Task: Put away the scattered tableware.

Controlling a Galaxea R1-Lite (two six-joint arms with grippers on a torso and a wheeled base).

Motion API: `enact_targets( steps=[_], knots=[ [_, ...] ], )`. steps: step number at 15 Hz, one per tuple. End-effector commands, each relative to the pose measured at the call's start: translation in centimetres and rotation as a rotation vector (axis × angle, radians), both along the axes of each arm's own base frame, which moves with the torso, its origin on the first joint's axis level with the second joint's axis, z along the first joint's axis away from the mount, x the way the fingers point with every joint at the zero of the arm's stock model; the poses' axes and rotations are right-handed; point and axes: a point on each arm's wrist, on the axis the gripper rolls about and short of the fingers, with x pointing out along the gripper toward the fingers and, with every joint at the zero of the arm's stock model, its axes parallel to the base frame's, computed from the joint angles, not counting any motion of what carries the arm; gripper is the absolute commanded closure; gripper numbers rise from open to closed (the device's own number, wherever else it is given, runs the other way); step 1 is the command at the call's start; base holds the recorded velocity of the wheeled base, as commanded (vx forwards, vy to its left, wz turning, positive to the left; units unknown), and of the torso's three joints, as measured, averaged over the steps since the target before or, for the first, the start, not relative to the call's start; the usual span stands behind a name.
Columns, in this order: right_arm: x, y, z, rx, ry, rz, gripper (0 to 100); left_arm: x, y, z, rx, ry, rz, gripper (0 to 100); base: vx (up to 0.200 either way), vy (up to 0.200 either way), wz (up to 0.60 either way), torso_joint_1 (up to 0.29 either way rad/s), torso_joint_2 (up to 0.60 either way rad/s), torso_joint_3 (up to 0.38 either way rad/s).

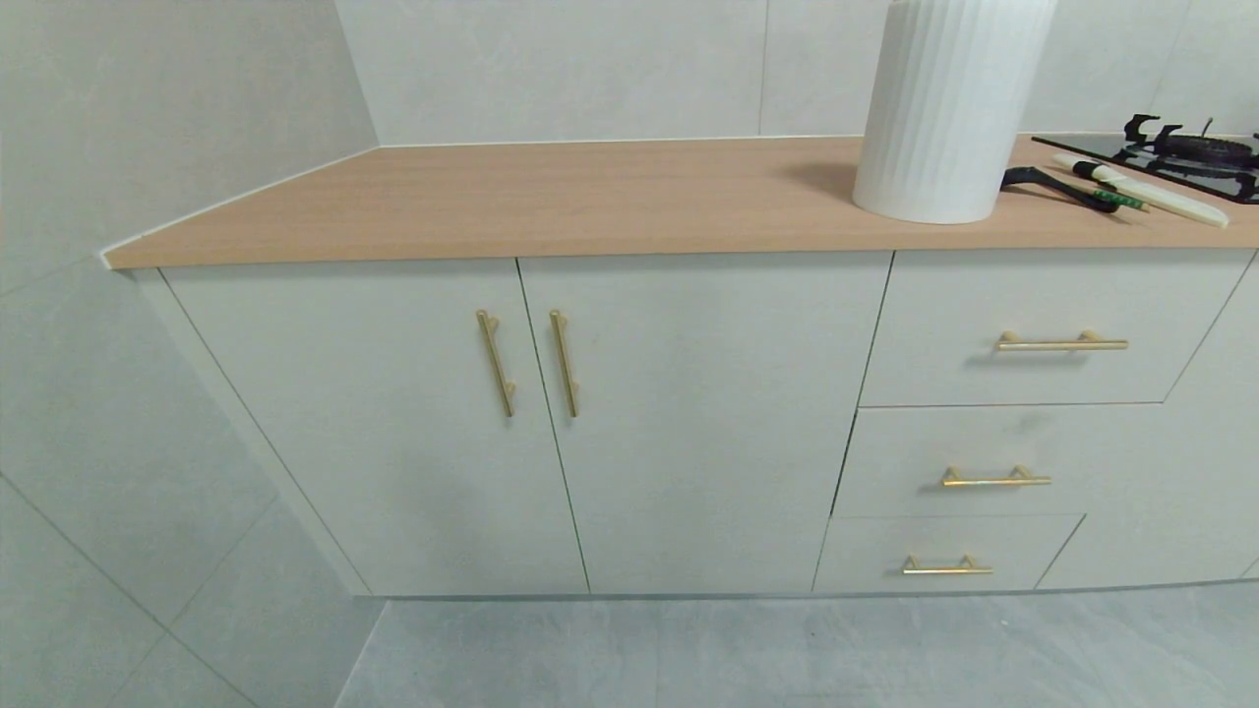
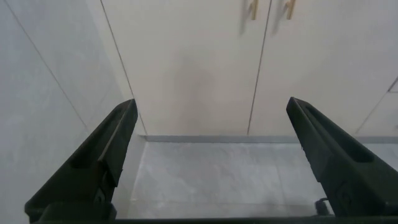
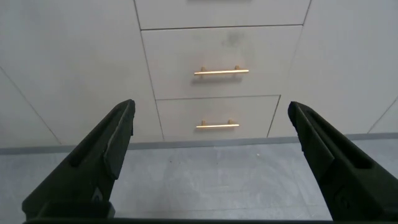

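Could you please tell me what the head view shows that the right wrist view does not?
Head view adds the counter, vase, utensils, stove and double doors. Right wrist view adds the open right claw. Both share the two lower drawers, their gold handles and the floor.

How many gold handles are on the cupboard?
5. The left door handle and right door handle stand upright side by side; the top drawer handle, middle drawer handle and bottom drawer handle lie level, stacked. More may hide past the edge.
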Motion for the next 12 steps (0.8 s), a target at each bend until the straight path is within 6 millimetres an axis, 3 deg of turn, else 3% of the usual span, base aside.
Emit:
enact_targets(
  steps=[1, 12],
  knots=[
    [0.03, 0.0, -0.01, 0.001, 0.003, 0.001, 0, 0.01, 0.0, 0.02, -0.007, -0.003, -0.001, 0, 0.0, 0.0, 0.0, 0.0, 0.0, 0.0],
    [0.03, 0.02, -0.01, 0.001, 0.003, 0.009, 0, 0.01, 0.0, 0.02, -0.01, -0.003, -0.001, 0, 0.0, 0.0, 0.0, 0.0, 0.0, 0.0]
  ],
)
